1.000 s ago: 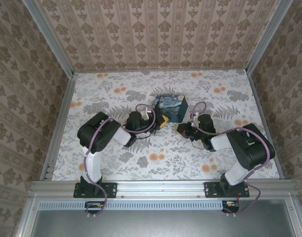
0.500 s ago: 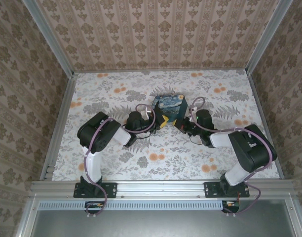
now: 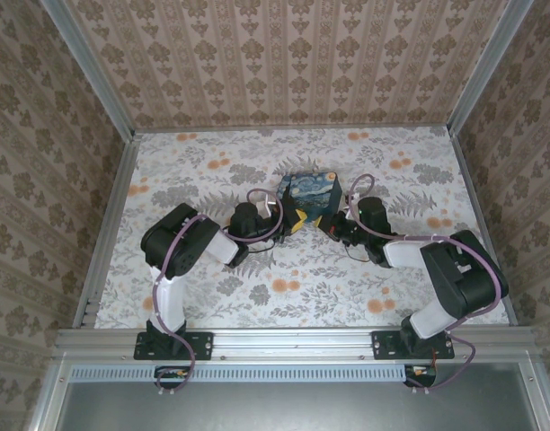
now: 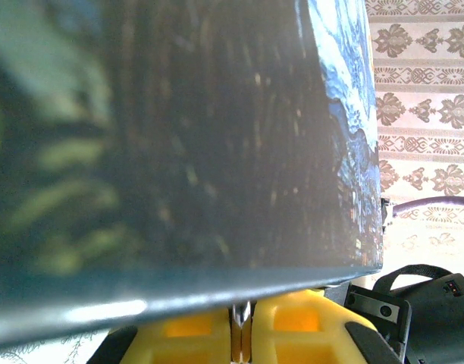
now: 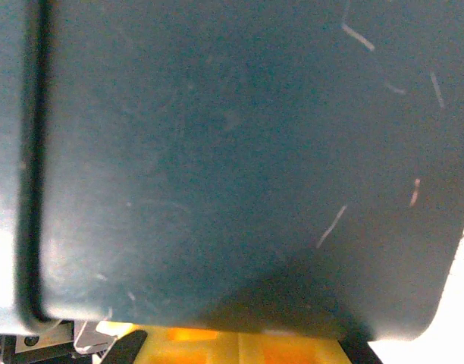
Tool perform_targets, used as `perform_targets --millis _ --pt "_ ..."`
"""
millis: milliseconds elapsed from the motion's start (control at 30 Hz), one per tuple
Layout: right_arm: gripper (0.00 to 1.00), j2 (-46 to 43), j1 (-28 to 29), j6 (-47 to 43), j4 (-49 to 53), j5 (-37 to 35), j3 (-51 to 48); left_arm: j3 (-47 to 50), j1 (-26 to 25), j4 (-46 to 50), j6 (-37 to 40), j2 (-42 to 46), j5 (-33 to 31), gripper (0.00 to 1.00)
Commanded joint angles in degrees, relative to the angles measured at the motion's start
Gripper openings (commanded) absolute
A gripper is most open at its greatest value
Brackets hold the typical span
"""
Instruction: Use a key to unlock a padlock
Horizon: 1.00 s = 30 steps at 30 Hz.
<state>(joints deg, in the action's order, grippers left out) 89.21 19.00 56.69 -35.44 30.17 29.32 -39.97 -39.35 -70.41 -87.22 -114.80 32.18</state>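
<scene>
1. The right gripper has swung in against the painted box. The left gripper has kept its place.
2. Risk: with both crowding the box, a shove could slide it along the bench and spoil the alignment.
3. Both arms fold low, elbows out, wrists converging.
4. The left fingers clench a metal sliver, probably the key. The right fingers are clenched, with nothing visibly held.
5. The padlock is too small to pick out at the box's near face.
</scene>
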Motion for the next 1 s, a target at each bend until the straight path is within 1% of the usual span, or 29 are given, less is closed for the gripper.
perform_targets --millis 0,267,600,967 --pt "0.0 -1.93 0.35 -1.05 0.1 -0.32 1.62 0.25 -0.28 -3.5 1.28 -1.19 1.13 0.0" --pt "0.0 -3.4 0.42 -1.14 0.77 -0.36 1.63 0.01 -0.42 -3.5 1.26 -1.63 0.99 0.0" --pt "0.0 -3.13 0.88 -0.8 0.31 -0.29 1.84 -0.29 -0.64 -3.5 1.05 -1.61 0.85 0.0" --pt "0.0 0.5 1.17 0.85 -6.22 -1.76 -0.72 -1.74 -2.04 -3.75 -3.24 1.21 0.98 0.0"
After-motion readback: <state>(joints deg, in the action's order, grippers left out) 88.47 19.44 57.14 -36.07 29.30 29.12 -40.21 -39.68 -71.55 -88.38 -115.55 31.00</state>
